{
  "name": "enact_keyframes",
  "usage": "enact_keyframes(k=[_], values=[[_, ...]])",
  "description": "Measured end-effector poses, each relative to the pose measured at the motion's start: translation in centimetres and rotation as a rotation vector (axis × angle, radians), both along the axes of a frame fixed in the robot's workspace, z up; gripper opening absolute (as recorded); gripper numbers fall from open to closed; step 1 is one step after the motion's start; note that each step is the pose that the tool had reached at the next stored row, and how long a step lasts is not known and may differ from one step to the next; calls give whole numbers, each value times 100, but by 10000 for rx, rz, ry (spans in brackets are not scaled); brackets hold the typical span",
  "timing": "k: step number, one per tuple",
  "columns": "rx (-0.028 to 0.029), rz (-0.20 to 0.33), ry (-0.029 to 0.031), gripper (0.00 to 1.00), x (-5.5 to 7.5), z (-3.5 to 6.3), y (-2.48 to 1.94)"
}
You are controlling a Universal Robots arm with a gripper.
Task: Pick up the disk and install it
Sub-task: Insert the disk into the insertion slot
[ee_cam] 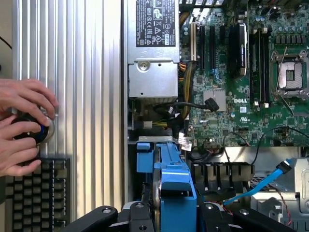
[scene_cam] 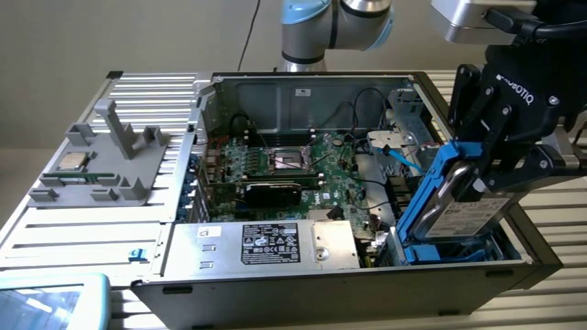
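The disk [scene_cam: 463, 210], a silver-grey drive with a white label in a bright blue carrier, hangs tilted on edge over the front corner of the open computer case at the exterior view's right. My black gripper [scene_cam: 479, 180] is shut on it from above, fingers pressed on its faces. The disk's lower end reaches into the blue drive bay [scene_cam: 458, 253]. In the wrist view the blue carrier edge [ee_cam: 176, 191] runs between my gripper [ee_cam: 166, 218] fingers [ee_cam: 102, 215], above the bay's blue bracket [ee_cam: 144, 157].
The case holds a green motherboard [scene_cam: 303, 168], a silver power supply [scene_cam: 266, 244] with a black label, and a blue cable [scene_cam: 403, 161]. A grey fixture [scene_cam: 101, 165] with a processor chip [scene_cam: 73, 160] lies at the exterior view's left. A person's hands [ee_cam: 21, 125] rest beside a keyboard [ee_cam: 36, 193].
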State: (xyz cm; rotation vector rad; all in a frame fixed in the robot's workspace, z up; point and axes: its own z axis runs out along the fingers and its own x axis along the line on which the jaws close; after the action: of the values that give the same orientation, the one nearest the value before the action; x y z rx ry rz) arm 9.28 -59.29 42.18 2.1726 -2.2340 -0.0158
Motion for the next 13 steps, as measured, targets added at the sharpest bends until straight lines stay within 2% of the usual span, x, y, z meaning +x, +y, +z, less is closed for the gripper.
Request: enact_keyframes(k=[13], values=[[0,0,11,37,0,-74,0]])
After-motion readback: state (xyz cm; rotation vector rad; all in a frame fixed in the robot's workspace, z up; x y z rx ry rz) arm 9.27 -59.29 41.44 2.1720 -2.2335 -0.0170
